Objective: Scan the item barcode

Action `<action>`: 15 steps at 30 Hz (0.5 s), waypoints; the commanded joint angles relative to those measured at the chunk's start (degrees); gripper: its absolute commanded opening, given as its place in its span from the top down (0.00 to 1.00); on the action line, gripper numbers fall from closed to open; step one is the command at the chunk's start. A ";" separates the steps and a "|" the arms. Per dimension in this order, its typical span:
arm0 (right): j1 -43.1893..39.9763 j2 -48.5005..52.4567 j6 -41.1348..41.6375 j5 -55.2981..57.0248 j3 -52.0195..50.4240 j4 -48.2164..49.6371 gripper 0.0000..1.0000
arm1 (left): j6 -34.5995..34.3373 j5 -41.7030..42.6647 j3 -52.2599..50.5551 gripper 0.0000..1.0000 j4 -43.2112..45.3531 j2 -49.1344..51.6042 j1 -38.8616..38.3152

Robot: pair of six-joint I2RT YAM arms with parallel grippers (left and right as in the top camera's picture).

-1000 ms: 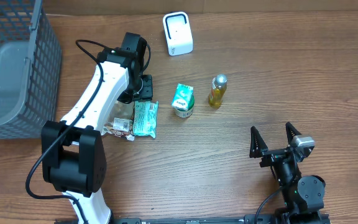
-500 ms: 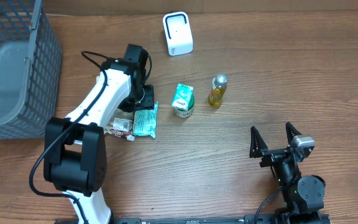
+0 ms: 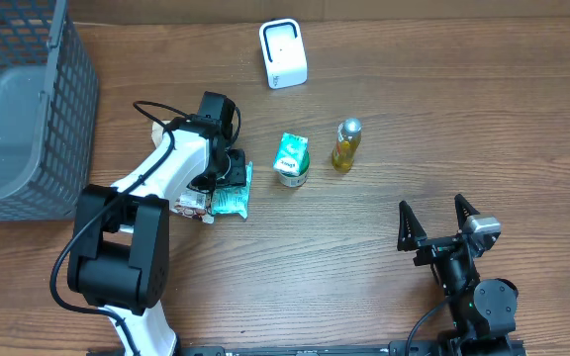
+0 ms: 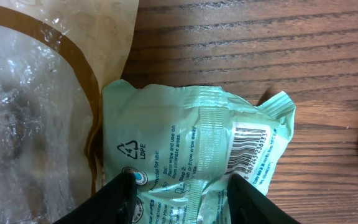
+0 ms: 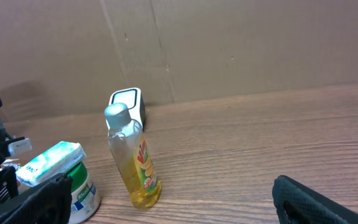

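The left gripper (image 4: pixel 182 202) has been brought down over the green wipes pack (image 4: pixel 166 124), jaws part-open astride it and nothing clamped yet. The pack is seen flat on the table, barcode (image 4: pixel 248 146) upward, so a grasp is judged next, with the scanner (image 3: pixel 283 53) well apart. The right gripper (image 3: pixel 431 208) is held wide open and empty.

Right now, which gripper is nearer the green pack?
Left. The left gripper is directly over the green pack, its fingers apart above it. The right gripper stands open, far off to the right.
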 commanded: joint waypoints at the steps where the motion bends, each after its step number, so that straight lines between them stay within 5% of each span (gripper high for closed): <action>1: -0.20 -0.46 -0.42 0.37 -0.59 0.35 0.00 | 0.85 0.39 -1.77 0.50 -0.44 1.60 -0.76; 15: -0.20 -0.46 -0.42 0.37 -0.59 0.35 0.00 | 1.88 -1.03 27.17 0.30 -17.90 1.49 3.45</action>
